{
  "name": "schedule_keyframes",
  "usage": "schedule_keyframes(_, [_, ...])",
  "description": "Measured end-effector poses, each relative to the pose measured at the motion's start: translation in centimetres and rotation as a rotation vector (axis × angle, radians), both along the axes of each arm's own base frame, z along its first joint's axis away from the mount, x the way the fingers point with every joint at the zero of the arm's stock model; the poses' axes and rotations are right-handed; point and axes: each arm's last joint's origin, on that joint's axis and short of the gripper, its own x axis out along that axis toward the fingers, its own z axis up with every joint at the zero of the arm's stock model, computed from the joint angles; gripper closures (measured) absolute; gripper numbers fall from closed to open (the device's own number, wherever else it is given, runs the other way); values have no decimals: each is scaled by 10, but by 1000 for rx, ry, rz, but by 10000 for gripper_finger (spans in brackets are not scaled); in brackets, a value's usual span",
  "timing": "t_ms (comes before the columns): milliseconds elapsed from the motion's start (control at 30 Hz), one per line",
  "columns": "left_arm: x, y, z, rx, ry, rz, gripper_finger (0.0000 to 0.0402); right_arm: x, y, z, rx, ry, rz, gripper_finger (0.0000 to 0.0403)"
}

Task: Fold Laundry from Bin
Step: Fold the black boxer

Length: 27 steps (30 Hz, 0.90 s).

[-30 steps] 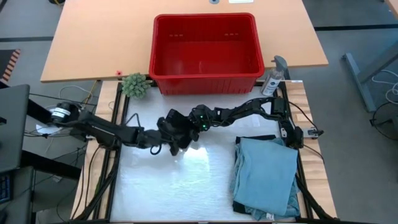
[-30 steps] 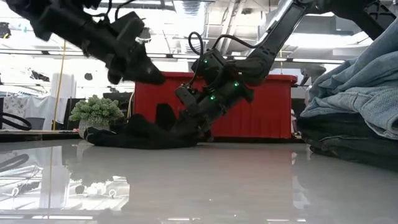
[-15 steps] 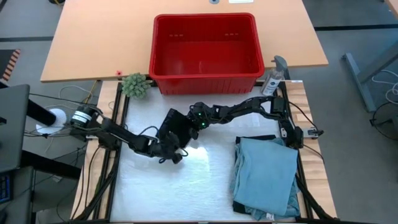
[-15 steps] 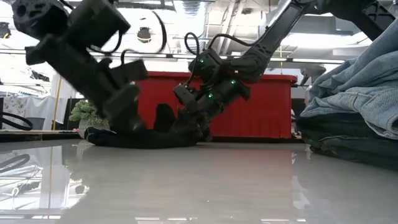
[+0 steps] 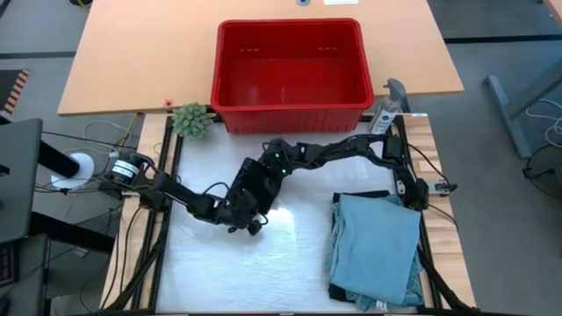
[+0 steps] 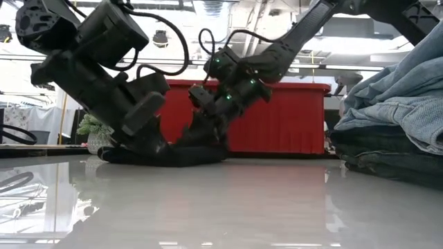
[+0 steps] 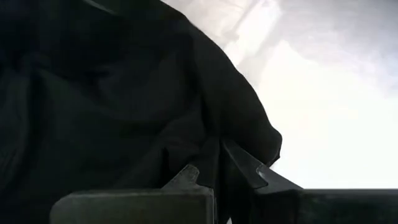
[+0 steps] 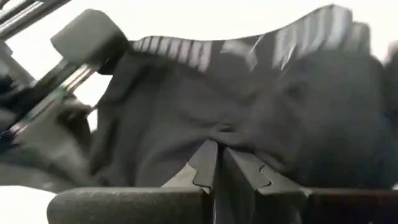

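Your red bin [image 5: 290,66] sat empty at the counter's [image 5: 290,263] far edge, folded blue laundry [image 5: 376,250] stacked on the right. The small black item [image 5: 256,183] lay mid-counter, with your left gripper [image 5: 248,219] and right gripper [image 5: 263,180] both clamped shut on its fabric.

You have a small black garment [image 5: 252,186] lying crumpled low on the desk, in front of the empty red bin [image 5: 290,112]. To its right, light blue pieces [image 5: 376,247] sit stacked over dark trousers.
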Motion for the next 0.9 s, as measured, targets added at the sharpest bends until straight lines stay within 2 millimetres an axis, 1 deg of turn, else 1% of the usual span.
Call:
schedule_keyframes(167, [-1, -8, 0, -26, -7, -29, 401, 7, -18, 20, -97, -34, 14, 349])
schedule_keyframes(333, [-4, -17, -1, -63, -25, -22, 401, 2, -42, 21, -108, -29, -44, 349])
schedule_keyframes(367, [-5, -19, -1, -70, -27, -25, 401, 1, -45, 22, -89, -40, -28, 349])
schedule_keyframes(467, [-6, -25, -1, -79, -31, -41, 401, -3, -52, 24, -16, -49, 36, 349])
schedule_keyframes(567, [-7, -29, -1, -81, -31, -52, 401, -7, -51, 21, 48, -30, 99, 349])
schedule_keyframes(667, [-9, -31, 1, -99, -31, -65, 401, -12, -51, 24, 45, 5, 115, 349])
schedule_keyframes(700, [-9, -32, 2, -108, -30, -76, 401, -14, -52, 26, 30, 6, 125, 349])
schedule_keyframes(800, [-12, -37, 6, -115, -22, -123, 401, -22, -56, 44, -44, -8, 163, 347])
schedule_keyframes(900, [-15, -37, 15, -99, -22, -155, 401, -37, -64, 65, -84, -9, 192, 342])
